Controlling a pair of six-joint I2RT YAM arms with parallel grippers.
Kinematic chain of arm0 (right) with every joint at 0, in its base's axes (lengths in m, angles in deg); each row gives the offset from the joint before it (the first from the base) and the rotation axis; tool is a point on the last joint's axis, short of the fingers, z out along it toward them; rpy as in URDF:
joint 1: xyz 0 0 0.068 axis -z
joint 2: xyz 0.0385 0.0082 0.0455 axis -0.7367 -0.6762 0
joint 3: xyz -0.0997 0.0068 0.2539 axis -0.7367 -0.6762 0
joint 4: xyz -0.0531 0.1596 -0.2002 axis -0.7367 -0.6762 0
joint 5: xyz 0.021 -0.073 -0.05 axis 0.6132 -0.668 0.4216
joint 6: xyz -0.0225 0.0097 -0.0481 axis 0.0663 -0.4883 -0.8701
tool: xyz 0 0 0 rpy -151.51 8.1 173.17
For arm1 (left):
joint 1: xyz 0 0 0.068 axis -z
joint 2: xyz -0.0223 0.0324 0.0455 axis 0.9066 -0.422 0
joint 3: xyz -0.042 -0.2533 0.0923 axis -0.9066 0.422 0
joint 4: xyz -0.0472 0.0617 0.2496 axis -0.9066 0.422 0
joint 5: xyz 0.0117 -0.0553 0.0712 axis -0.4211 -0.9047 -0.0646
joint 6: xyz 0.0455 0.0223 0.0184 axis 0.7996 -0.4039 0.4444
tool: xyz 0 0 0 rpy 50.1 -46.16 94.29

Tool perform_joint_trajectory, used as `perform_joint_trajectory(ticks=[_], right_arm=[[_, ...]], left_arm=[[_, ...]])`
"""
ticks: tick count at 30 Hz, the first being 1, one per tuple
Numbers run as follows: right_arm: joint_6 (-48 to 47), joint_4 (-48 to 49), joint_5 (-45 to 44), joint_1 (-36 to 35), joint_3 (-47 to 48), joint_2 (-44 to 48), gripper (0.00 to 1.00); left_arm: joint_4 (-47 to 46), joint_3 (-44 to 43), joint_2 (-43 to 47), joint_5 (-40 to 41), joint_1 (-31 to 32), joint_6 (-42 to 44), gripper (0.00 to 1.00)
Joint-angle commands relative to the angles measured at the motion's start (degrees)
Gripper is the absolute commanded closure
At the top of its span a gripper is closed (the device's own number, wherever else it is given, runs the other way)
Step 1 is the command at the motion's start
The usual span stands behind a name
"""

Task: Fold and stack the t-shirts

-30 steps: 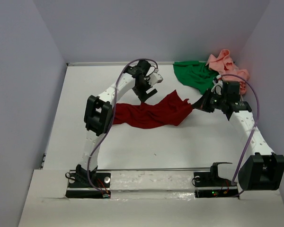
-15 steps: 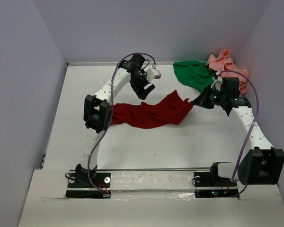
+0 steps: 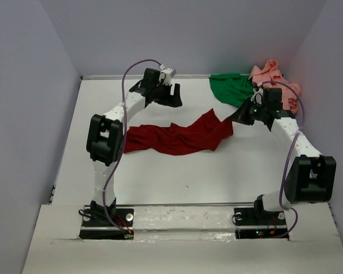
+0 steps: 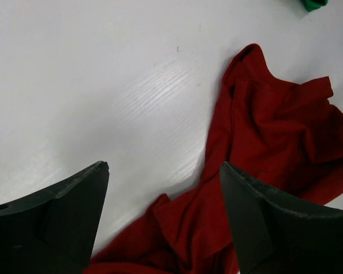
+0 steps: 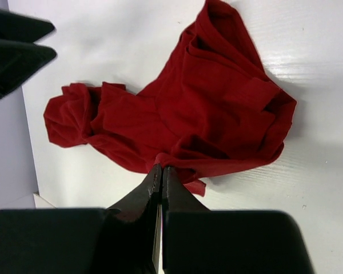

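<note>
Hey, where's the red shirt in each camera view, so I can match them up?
Top external: the red shirt lies spread across the centre of the picture.
Left wrist: the red shirt fills the right and lower part.
Right wrist: the red shirt is at centre, its near edge pinched in the right gripper.
Shared landmark: the open left gripper, seen in all three.

Bright, even light falls from above. The white bench (image 3: 177, 171) carries pale streaks of glare in both wrist views. The dark red t-shirt (image 5: 217, 114) throws only a soft grey shadow at its right edge. The left claw (image 4: 163, 166) and right claw (image 5: 162, 168) show as black, slightly blurred shapes without surface detail. The overhead view is sharp throughout.
</note>
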Motion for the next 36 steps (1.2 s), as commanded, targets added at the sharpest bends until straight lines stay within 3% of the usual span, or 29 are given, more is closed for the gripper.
perform_joint_trajectory(ticks=[1, 2, 4, 8, 10, 12, 13, 14, 15, 16, 17, 18, 20, 22, 24, 28, 31, 32, 35, 36], right_arm=[[1.6, -1.2, -1.4, 0.4, 4.8, 3.0, 1.00], [1.6, -2.2, -1.4, 0.4, 5.6, 2.8, 1.00], [1.8, -5.9, -1.5, 0.4, 8.5, 1.9, 1.00], [-0.3, -14.9, -2.5, 0.4, 15.0, -1.5, 1.00], [-0.5, -15.7, -3.7, 0.4, 14.4, -1.4, 1.00], [-0.7, -15.4, -5.2, 0.4, 12.9, -0.1, 1.00], [-0.9, -15.2, -5.4, 0.4, 11.6, 1.2, 1.00], [-1.3, -15.0, -5.6, 0.4, 10.9, 2.0, 1.00], [-1.2, -14.7, -6.2, 0.4, 10.5, 2.7, 1.00], [-1.0, -14.8, -6.6, 0.4, 10.2, 3.5, 1.00], [-0.8, -15.0, -7.6, 0.4, 9.9, 4.6, 1.00], [-0.8, -15.3, -8.4, 0.4, 10.0, 5.0, 1.00], [-0.9, -15.9, -9.4, 0.4, 10.6, 5.7, 1.00], [-1.4, -16.6, -10.4, 0.4, 11.5, 5.7, 1.00], [-1.7, -17.2, -11.2, 0.4, 12.5, 5.2, 1.00], [-1.6, -17.1, -11.5, 0.4, 13.2, 4.9, 1.00], [-1.8, -17.2, -11.6, 0.4, 14.0, 4.3, 1.00], [-1.8, -17.2, -11.6, 0.4, 14.1, 4.1, 1.00], [-1.9, -17.4, -11.4, 0.4, 14.3, 3.6, 1.00], [-2.0, -17.5, -11.4, 0.4, 14.3, 3.5, 1.00]], left_arm=[[-18.4, 13.0, 11.7, 5.9, 1.9, -22.8, 0.13], [-18.3, 14.1, 13.1, 8.6, 2.1, -25.3, 0.13], [-18.0, 15.0, 16.0, 11.4, 2.3, -31.8, 0.01], [-19.6, 13.2, 19.6, 10.2, 2.1, -38.1, 0.01], [-29.0, 14.4, 21.2, 4.2, 1.8, -40.1, 0.01], [-38.2, 18.0, 22.3, -5.8, 0.0, -50.9, 0.01], [-50.9, 21.3, 21.6, -8.5, -0.6, -57.4, 0.01], [-57.5, 22.4, 20.3, -10.8, -1.1, -65.0, 0.01], [-77.7, 23.1, 18.3, -16.9, -2.1, -81.7, 0.01], [-90.0, 23.4, 15.8, -18.2, -2.3, -90.8, 0.01], [-109.5, 22.9, 10.9, -16.2, -2.4, -105.8, 0.01], [-109.7, 21.8, 8.9, -13.5, -2.5, -111.7, 0.01], [-125.4, 18.2, 5.1, -7.7, -2.4, -117.0, 0.01], [-123.1, 16.0, 5.8, -6.6, -2.4, -117.1, 0.01], [-116.1, 13.4, 8.3, -7.2, -2.4, -111.3, 0.01], [-115.0, 9.3, 10.5, -2.5, -2.4, -108.7, 0.01], [-121.4, -6.3, 3.2, 0.6, -2.3, -117.3, 0.01], [-121.3, -18.8, -1.9, 1.0, -2.2, -118.3, 0.01], [-115.1, -36.2, -6.5, 2.4, -2.0, -116.3, 0.01], [-113.6, -37.5, -6.0, 2.4, -2.1, -113.3, 0.01]])
